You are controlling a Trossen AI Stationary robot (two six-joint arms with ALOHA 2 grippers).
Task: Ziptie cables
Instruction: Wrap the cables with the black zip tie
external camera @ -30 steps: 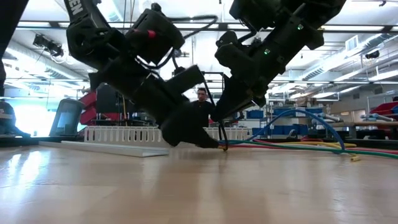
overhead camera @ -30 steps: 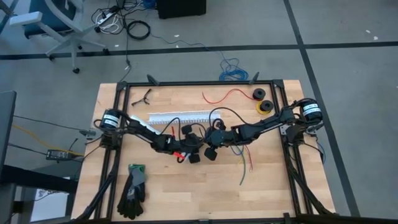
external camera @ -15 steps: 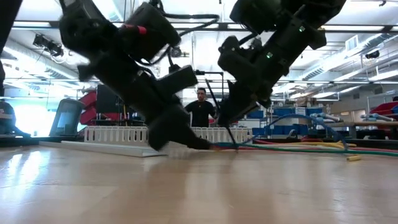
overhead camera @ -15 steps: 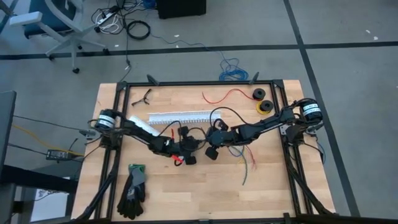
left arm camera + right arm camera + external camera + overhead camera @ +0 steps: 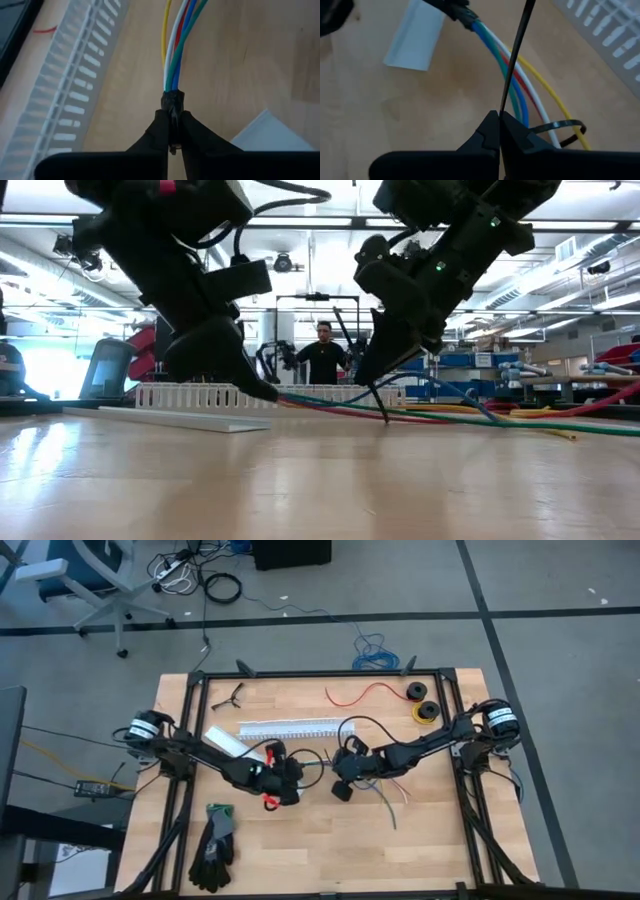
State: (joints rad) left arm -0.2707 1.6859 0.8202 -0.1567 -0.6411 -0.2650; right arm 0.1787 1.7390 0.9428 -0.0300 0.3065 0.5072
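Observation:
The cables (image 5: 386,800) are a bundle of yellow, white, red, blue and green wires with a dark-sleeved end. They run from my left gripper (image 5: 283,778) past my right gripper (image 5: 340,775) toward the table's right. In the left wrist view my left gripper (image 5: 173,127) is shut on that sleeved end. My right gripper (image 5: 499,117) is shut on a thin black zip tie strap. The zip tie's loop (image 5: 560,127) sits around the wires beside it. My left gripper pinches the cables' dark-sleeved end (image 5: 172,100) between both fingers, coming low from the table's left, fingers in line with the bundle. The wires (image 5: 450,417) stretch away low over the table, their far ends resting on it. My right gripper pinches the black zip tie strap (image 5: 512,60) between its two fingers, slanting down from the table's right. The strap runs straight out past the fingertips, across the wires (image 5: 520,85). Its loop encircles the wires.
A white slotted channel (image 5: 290,727) lies behind the grippers, with a white cover strip (image 5: 222,740) at its left end. Black gloves (image 5: 213,845) lie near the front left. A single red wire (image 5: 365,692), two tape rolls (image 5: 425,712) and a black tool (image 5: 230,695) lie at the far side.
My left gripper has moved toward the table's left, after closing on the sleeved end. It has dragged the bundle along, so the wires now lie straighter and their free ends have slid slightly toward the far side. My right gripper has stayed roughly in place, shut on the strap.

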